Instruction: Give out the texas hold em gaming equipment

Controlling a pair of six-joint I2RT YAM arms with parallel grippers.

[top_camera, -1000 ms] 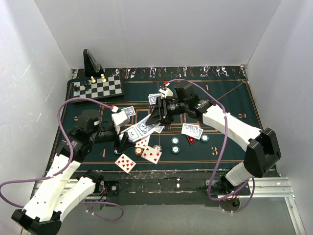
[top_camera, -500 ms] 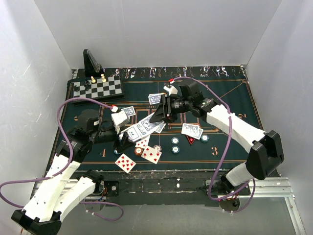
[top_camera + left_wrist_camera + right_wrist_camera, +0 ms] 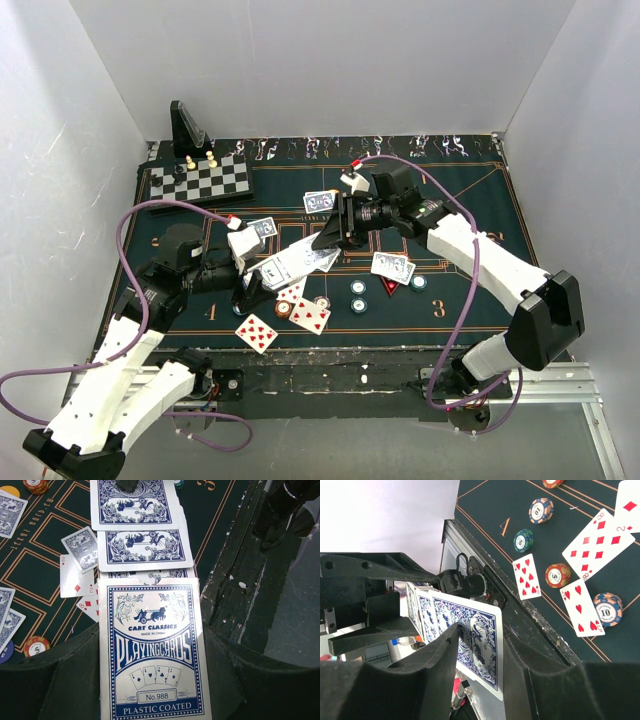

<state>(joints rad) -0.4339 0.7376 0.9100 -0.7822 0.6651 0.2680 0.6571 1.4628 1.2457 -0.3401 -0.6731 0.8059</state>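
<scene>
The left gripper (image 3: pixel 250 284) is clamped on a card pack (image 3: pixel 152 650), its black moulded fingers (image 3: pixel 70 680) pressing the pack's two long sides. The pack is a glossy rectangle with a white border and blue print, held above the near-left part of the green felt mat (image 3: pixel 275 195). Out of its far end slides a stepped fan of cards (image 3: pixel 142 550), each a thin glossy rectangle with an ornate blue back. The fan runs toward the middle of the mat.

There the right gripper (image 3: pixel 323 242) meets it. Its jaws stand partly apart with one blue-backed card (image 3: pixel 482 640) in the gap. I cannot tell whether the fingers press that card.

At the mat's near edge, under and beside the fan, lie face-up cards with red pips. One shows hearts (image 3: pixel 257 332) and one shows diamonds (image 3: pixel 310 315). Round, ridged chips sit by them: an orange one (image 3: pixel 285 308) and an orange-and-white one (image 3: pixel 322 302). Further right on the mat lie two teal chips (image 3: pixel 358 288) and a red triangle marker (image 3: pixel 388 285). A face-down card (image 3: pixel 393 267) lies just beyond them.

At the mat's far-left corner sit a checkered chessboard (image 3: pixel 200 181) with small pawns and an angled black stand (image 3: pixel 187 128).
</scene>
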